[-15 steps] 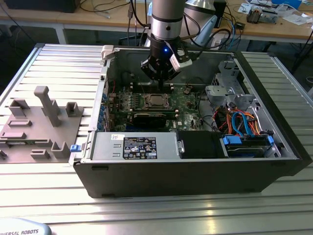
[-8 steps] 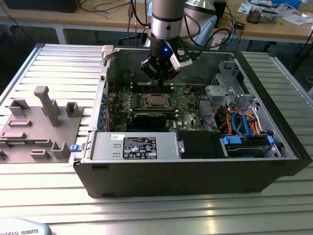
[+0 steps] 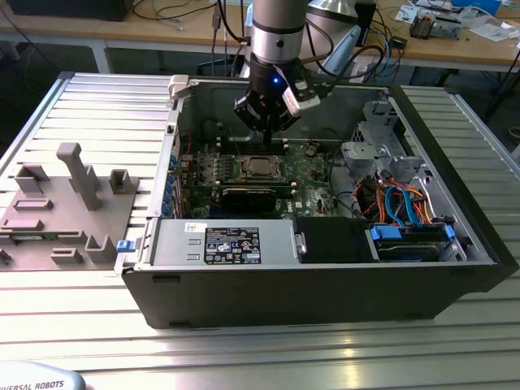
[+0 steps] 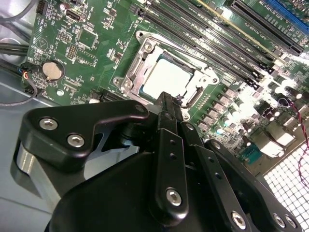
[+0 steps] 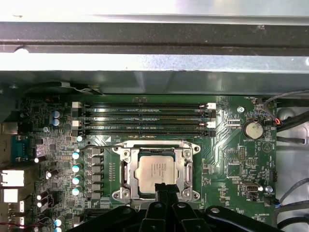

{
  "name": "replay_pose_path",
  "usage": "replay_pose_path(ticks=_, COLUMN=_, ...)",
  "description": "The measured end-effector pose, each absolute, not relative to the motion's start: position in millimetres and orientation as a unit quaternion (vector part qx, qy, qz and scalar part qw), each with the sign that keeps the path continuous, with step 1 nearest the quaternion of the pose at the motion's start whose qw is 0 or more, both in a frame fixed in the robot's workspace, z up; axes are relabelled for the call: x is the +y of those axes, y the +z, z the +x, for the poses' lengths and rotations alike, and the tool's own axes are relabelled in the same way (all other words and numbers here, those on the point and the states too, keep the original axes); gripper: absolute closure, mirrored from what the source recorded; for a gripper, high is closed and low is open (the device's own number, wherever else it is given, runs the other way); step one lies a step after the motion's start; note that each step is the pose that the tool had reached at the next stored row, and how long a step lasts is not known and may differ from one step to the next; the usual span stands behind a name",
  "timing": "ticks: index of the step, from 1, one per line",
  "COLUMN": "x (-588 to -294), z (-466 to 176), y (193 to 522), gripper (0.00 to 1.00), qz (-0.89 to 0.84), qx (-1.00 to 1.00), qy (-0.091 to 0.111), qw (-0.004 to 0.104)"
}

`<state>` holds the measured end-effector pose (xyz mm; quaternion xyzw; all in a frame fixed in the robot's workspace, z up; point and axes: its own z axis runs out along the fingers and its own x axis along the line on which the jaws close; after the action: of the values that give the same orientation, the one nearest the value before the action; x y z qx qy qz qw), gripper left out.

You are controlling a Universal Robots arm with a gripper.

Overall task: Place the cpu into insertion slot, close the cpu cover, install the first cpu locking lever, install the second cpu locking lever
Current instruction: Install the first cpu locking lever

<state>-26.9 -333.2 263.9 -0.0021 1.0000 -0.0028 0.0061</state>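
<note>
Computer case (image 3: 325, 276) on slatted table (image 3: 89, 325)

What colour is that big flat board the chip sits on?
The motherboard is green, clearest in the first wrist view.

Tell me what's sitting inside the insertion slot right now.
The cpu lies in the insertion slot, silvery face showing through the window of the cpu cover, which lies flat around it. The closed pincer tip hides the chip's near edge; the contacts beneath are covered.
</note>
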Motion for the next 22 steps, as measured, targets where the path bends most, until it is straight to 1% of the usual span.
replay_pose_path(ticks=22, x=-333.2, z=-29.8, y=267.7, gripper=0.89, qz=-0.002, qx=1.000, qy=-0.003, qw=0.006)
